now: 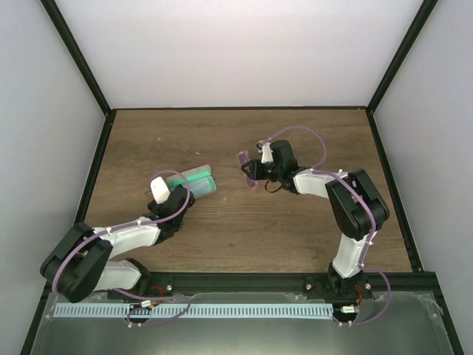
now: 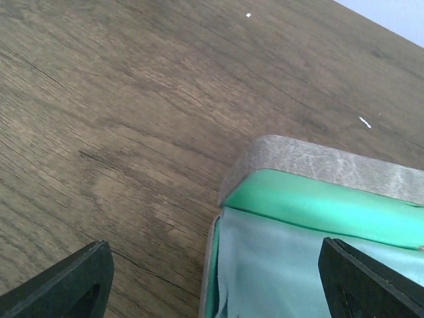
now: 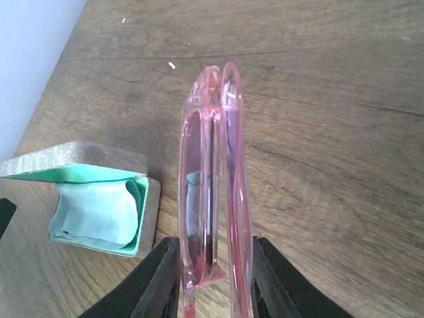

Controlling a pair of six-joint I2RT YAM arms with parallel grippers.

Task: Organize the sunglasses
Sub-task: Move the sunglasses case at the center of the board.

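The sunglasses (image 3: pixel 213 179) are pink, folded, and clamped between my right gripper's (image 3: pixel 213 278) two black fingers. In the top view they (image 1: pixel 247 168) hang at the right gripper (image 1: pixel 255 171), above the wood right of the case. The grey case (image 1: pixel 194 180) with green lining lies open at centre left, with the light blue cloth (image 3: pixel 99 212) inside. My left gripper (image 2: pixel 215 281) is open, its fingertips spread wide over the case's corner (image 2: pixel 278 156) and the cloth (image 2: pixel 278 265), holding nothing.
The wooden table (image 1: pixel 244 237) is ringed by a black frame and white walls. Small white specks (image 2: pixel 365 122) lie on the wood beyond the case. The case (image 3: pixel 86 159) sits left of the held glasses in the right wrist view.
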